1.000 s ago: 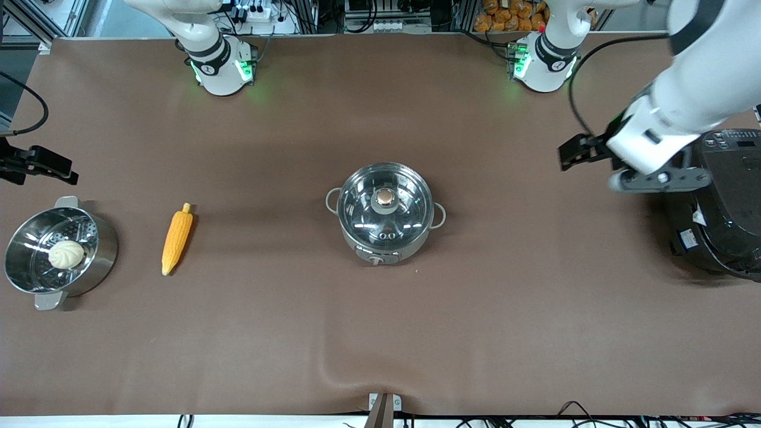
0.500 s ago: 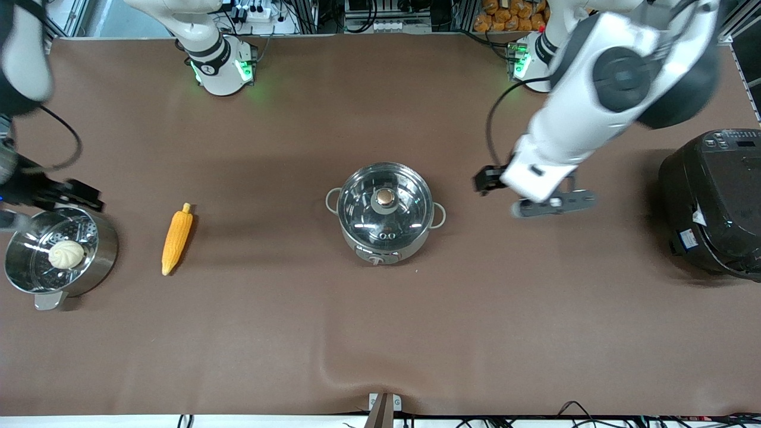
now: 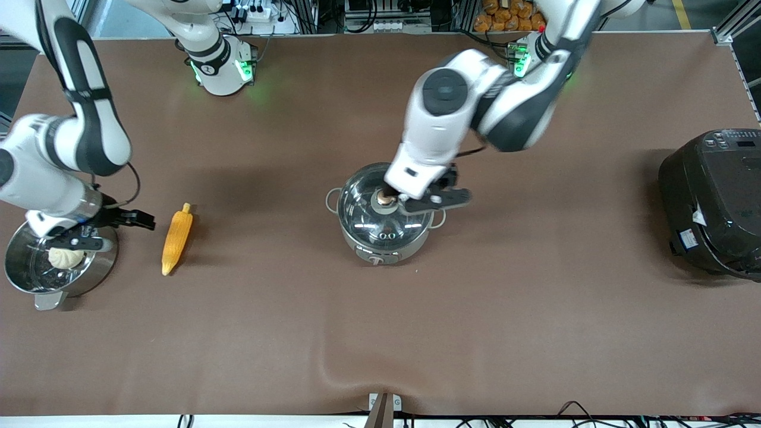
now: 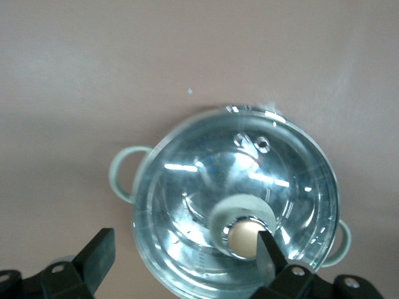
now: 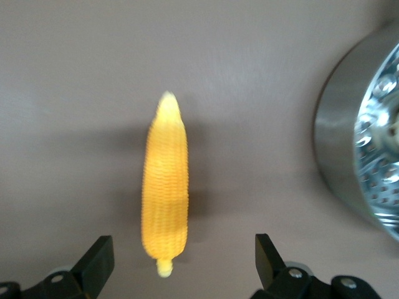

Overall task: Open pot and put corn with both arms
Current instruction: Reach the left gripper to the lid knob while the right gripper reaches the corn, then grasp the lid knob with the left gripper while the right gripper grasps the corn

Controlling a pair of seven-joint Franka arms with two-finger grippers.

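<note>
The steel pot (image 3: 380, 241) stands mid-table with its glass lid (image 3: 359, 205) on and the copper knob (image 3: 385, 198) on top. My left gripper (image 3: 436, 202) hovers open over the lid, off-centre toward the left arm's end. In the left wrist view, one finger (image 4: 267, 252) is beside the knob (image 4: 243, 237) and the gripper's middle (image 4: 184, 258) is over the lid (image 4: 206, 180). The yellow corn (image 3: 177, 239) lies on the table toward the right arm's end. My right gripper (image 3: 80, 242) is open over the steamer pot's rim, beside the corn (image 5: 166, 199); its jaws (image 5: 182, 265) are empty.
A steel steamer pot (image 3: 35, 282) with a white bun (image 3: 64, 257) sits at the right arm's end, and shows in the right wrist view (image 5: 349, 149). A large black cooker (image 3: 713, 202) stands at the left arm's end. Brown mat (image 3: 380, 333) covers the table.
My left gripper swung from beside the black cooker to over the pot lid. My right arm came in from the table's end to over the steamer pot, beside the corn.
</note>
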